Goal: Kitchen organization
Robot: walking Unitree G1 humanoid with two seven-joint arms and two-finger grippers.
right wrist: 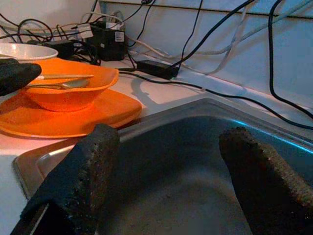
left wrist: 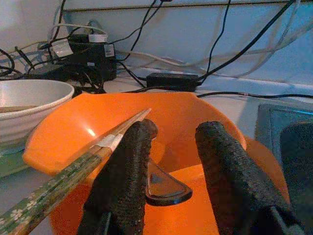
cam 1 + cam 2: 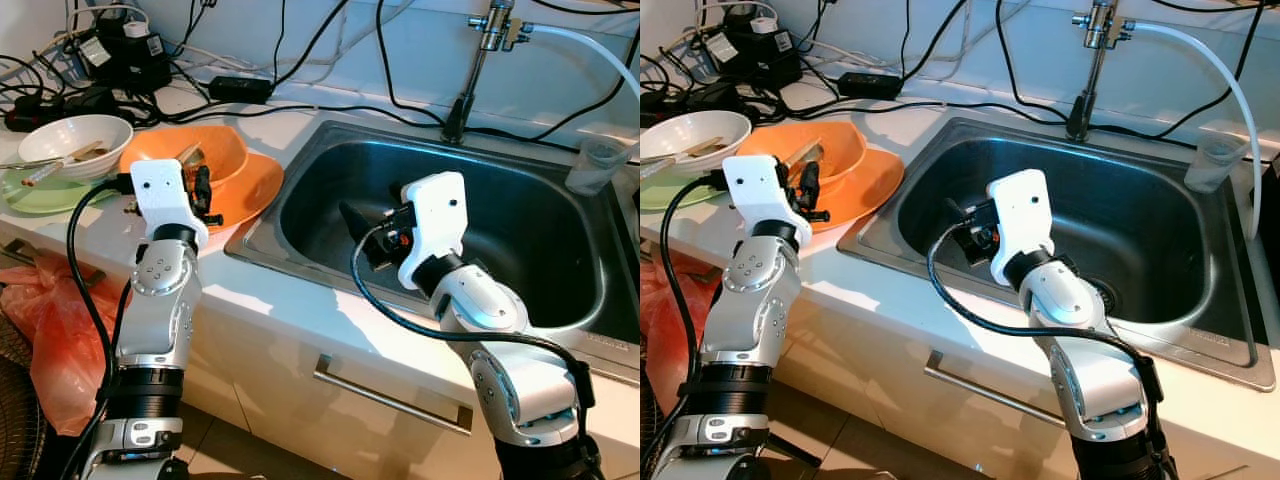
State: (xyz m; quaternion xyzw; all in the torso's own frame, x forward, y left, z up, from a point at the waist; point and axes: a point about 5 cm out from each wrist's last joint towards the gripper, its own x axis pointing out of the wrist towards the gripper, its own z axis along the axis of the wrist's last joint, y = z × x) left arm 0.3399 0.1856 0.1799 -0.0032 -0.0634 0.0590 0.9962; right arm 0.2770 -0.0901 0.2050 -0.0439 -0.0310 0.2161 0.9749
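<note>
An orange bowl (image 3: 222,150) sits on an orange plate (image 3: 258,190) on the counter, left of the sink (image 3: 530,220). In the bowl, patterned chopsticks (image 2: 93,154) lean on the rim and a dark spoon (image 2: 164,188) lies inside. My left gripper (image 2: 178,132) hovers open at the bowl's near rim, one finger beside the chopsticks and nothing held between them. Over the sink's left half my right gripper (image 1: 171,137) stands open and empty, pointing toward the orange dishes.
A white bowl (image 3: 75,140) with utensils rests on a green plate (image 3: 35,195) at far left. Cables and power adapters (image 3: 130,50) crowd the back of the counter. The faucet (image 3: 480,60) and a plastic cup (image 3: 598,165) stand behind the sink. An orange bag (image 3: 45,330) hangs below.
</note>
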